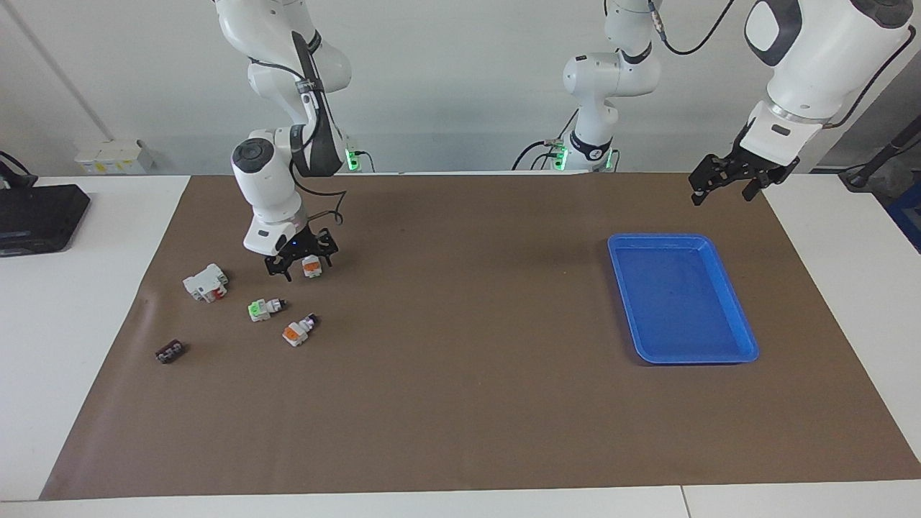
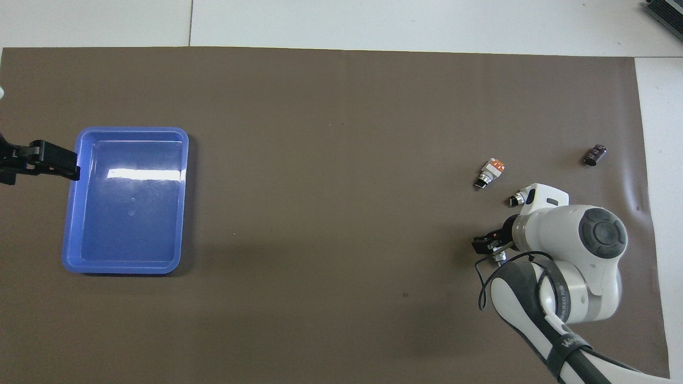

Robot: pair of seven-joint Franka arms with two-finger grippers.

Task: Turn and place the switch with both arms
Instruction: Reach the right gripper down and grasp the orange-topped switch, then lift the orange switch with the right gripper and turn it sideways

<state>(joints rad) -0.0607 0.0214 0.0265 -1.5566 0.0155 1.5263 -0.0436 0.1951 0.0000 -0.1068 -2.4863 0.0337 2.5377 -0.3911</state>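
Observation:
The switch (image 1: 311, 266), white with an orange block, lies on the brown mat toward the right arm's end. My right gripper (image 1: 301, 267) is lowered to the mat around it, open, with a finger on each side. From overhead the right gripper (image 2: 488, 246) and wrist cover most of the switch (image 2: 499, 258); only its end shows. My left gripper (image 1: 727, 183) hangs open and waits in the air over the mat's corner, beside the blue tray (image 1: 748, 356); in the overhead view the left gripper (image 2: 50, 160) sits at the tray (image 2: 128, 130) edge.
Farther from the robots than the switch lie a green-faced switch (image 1: 262, 309), a second orange-and-white switch (image 1: 297, 331) and a small dark part (image 1: 170, 352). A white block with red (image 1: 206, 282) lies beside them. A black device (image 1: 39, 216) sits off the mat.

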